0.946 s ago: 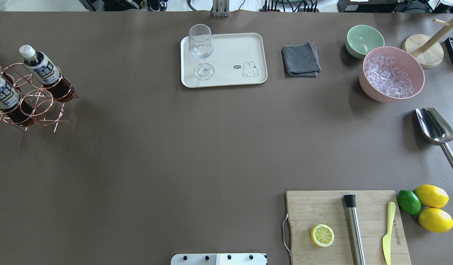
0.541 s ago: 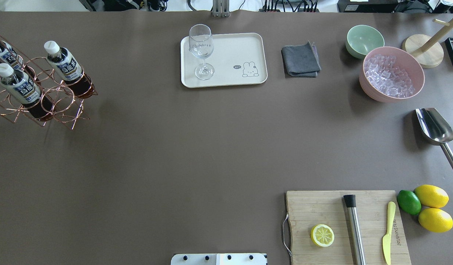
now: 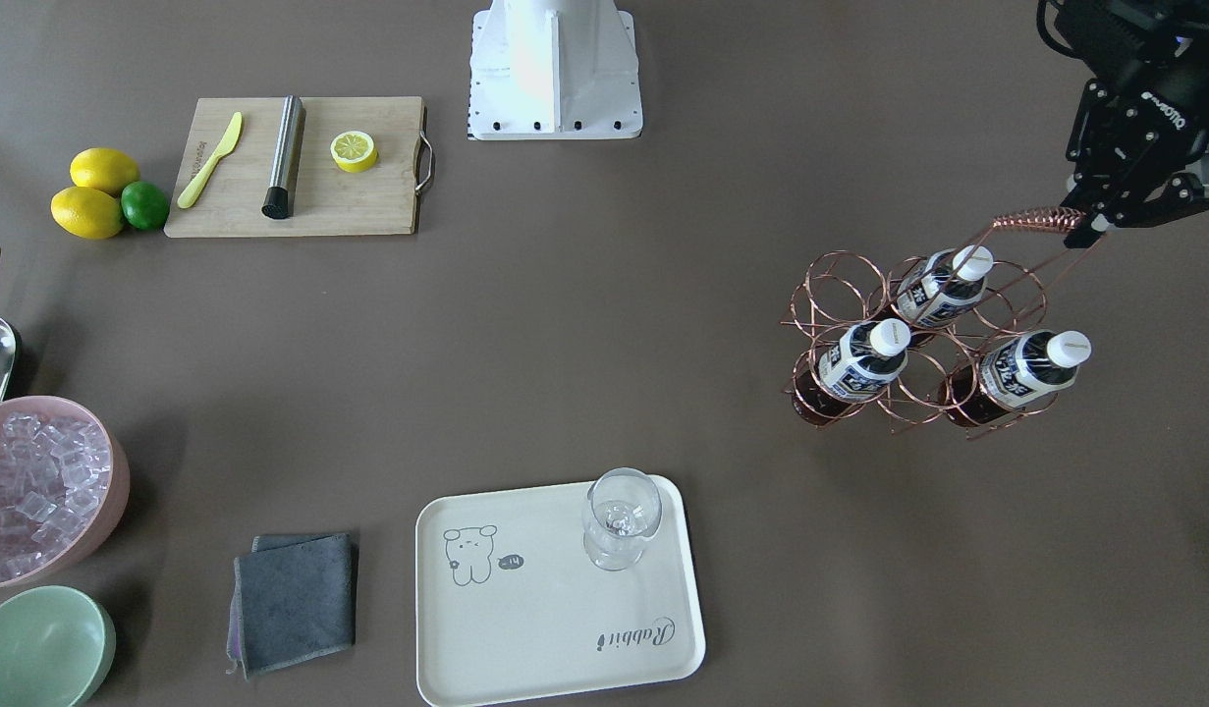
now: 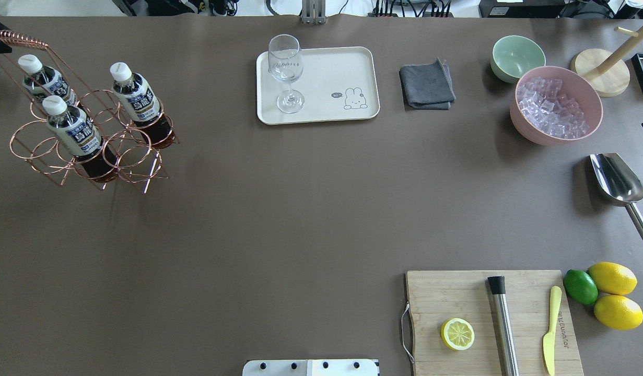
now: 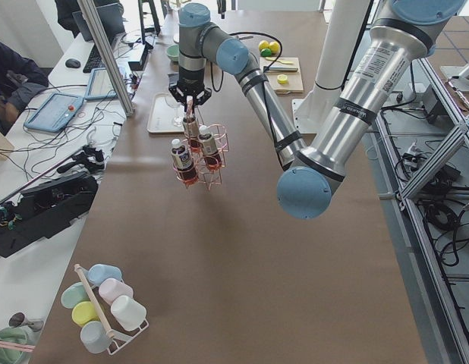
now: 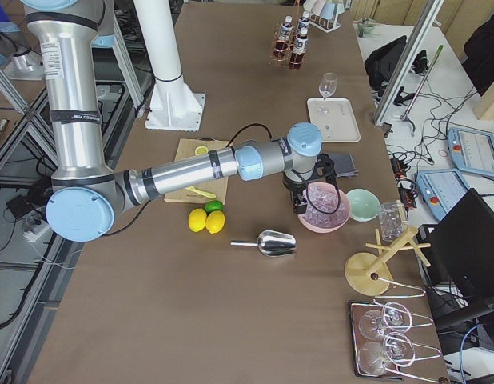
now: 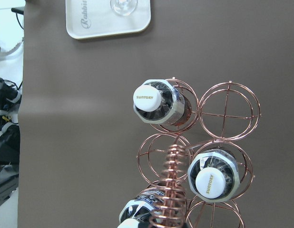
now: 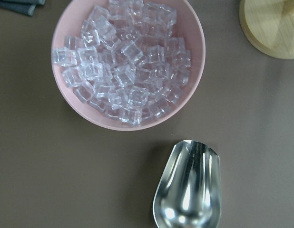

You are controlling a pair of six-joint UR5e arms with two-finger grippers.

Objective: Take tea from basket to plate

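Observation:
The copper wire basket [image 4: 94,138] hangs tilted at the table's far left, with three tea bottles in its cells [image 4: 136,96] [image 4: 73,128] [image 4: 44,78]. My left gripper [image 3: 1090,224] is shut on the basket's coiled handle [image 4: 18,37], and the left wrist view looks down that handle [image 7: 171,190]. The cream plate [image 4: 326,78] lies at the back centre and holds only a stemmed glass [image 4: 285,68]. My right gripper [image 6: 307,196] hovers over the pink bowl; I cannot tell whether it is open or shut.
A pink bowl of ice [image 4: 556,104], a mint bowl [image 4: 517,57], a grey cloth [image 4: 427,84] and a metal scoop [image 4: 616,180] stand at the right. A cutting board [image 4: 493,318] with a lemon half, a muddler and a knife lies front right, beside whole citrus fruits.
The basket with its three bottles has moved right, further onto the table, carried by the left gripper. Its handle has come into view.

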